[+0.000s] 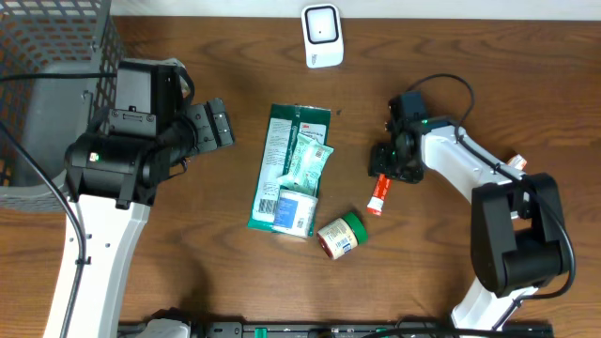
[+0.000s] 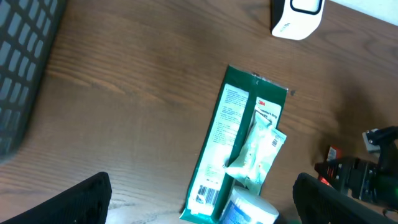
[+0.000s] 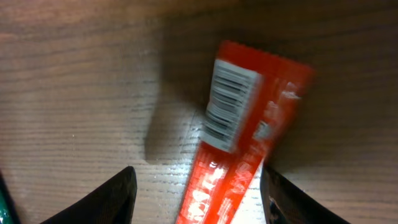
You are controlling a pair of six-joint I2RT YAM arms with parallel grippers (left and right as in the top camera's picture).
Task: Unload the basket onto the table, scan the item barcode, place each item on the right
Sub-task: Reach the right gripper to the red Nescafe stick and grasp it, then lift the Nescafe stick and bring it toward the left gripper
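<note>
A red tube (image 1: 378, 195) lies on the wooden table, and its white barcode label (image 3: 230, 106) faces up in the right wrist view. My right gripper (image 1: 391, 169) hangs low over the tube (image 3: 249, 143) with its jaws open. The tube sits between the fingers, close to the right fingertip (image 3: 292, 199) and with a gap to the left one. The white scanner (image 1: 321, 36) stands at the table's far edge. My left gripper (image 1: 218, 127) is wide open and empty above the table, left of a long green packet (image 1: 280, 169). That packet (image 2: 227, 143) shows a barcode at its near end.
A pale green sachet (image 1: 310, 160) and a white-blue tub (image 1: 299, 211) lie on the green packet. A jar with a green lid (image 1: 340, 235) lies just right of the tub. A grey mesh basket (image 1: 47, 84) fills the far left corner.
</note>
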